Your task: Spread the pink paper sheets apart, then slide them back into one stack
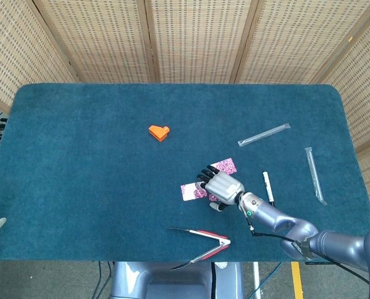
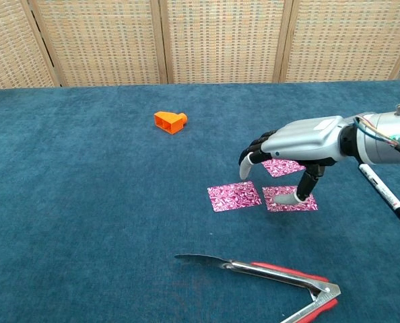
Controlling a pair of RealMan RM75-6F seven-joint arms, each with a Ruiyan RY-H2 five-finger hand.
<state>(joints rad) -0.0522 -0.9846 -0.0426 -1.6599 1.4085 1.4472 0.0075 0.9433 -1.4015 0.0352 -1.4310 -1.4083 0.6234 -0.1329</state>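
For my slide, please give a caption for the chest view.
Right hand hovers over three pink sheets spread apart on the blue table.

A wide desk (image 1: 98, 187) covered in dark teal carpet-like cloth fills most of both views, its far corners rounded. Behind it stands a folding screen (image 1: 191, 37) of pale woven cane panels set in light wooden frames, angled in at both sides. Below the near edge, a strip of grey floor (image 1: 48, 280) shows, with a yellow line (image 1: 296, 280) at right. The light is even and soft.
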